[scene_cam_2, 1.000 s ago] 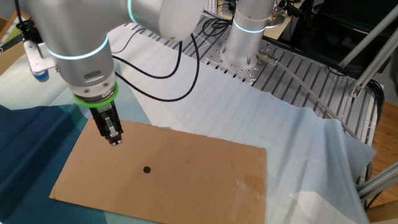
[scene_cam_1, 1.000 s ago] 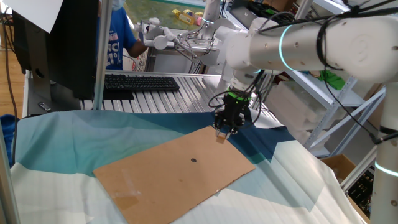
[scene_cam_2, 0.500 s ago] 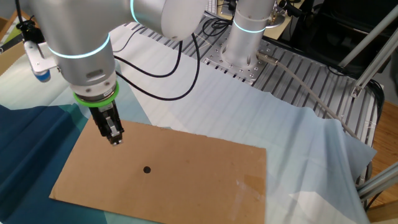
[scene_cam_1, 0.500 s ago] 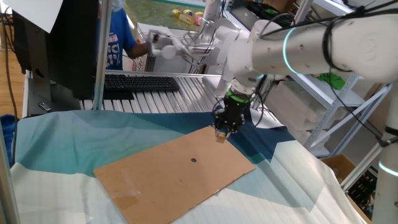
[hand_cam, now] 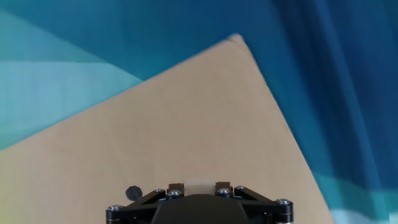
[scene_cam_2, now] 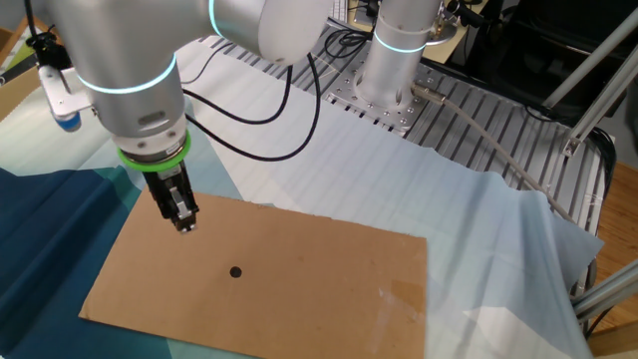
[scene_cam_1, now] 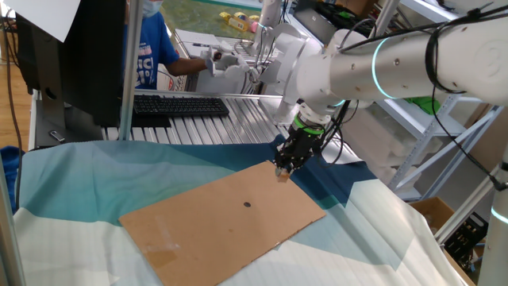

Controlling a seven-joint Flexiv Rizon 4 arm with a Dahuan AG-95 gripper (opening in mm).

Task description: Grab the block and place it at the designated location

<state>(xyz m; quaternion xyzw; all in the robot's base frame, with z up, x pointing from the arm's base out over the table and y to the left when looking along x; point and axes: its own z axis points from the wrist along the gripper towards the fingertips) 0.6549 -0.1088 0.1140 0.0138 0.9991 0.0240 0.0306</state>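
The gripper (scene_cam_1: 282, 171) hangs over the far corner of the brown cardboard sheet (scene_cam_1: 206, 218), shut on the small tan block (scene_cam_1: 282, 175). In the other fixed view the gripper (scene_cam_2: 183, 223) is just above the sheet's (scene_cam_2: 329, 279) far left edge. The hand view shows the block (hand_cam: 200, 185) pinched between the two fingers of the gripper (hand_cam: 200, 186). The dark round dot (scene_cam_1: 247, 205) lies near the sheet's middle, apart from the gripper; it also shows in the other fixed view (scene_cam_2: 235, 271) and the hand view (hand_cam: 133, 193).
Blue and light cloth (scene_cam_1: 95, 183) covers the table under the sheet. A black keyboard (scene_cam_1: 178, 105) lies on the slatted metal surface behind. A person in blue (scene_cam_1: 155, 48) reaches in at the back. The arm's base (scene_cam_2: 394, 60) and cables stand at the far side.
The upper arm has swung slightly in one fixed view and the person at the back moved an arm. The gripper with the block stays almost in the same place.
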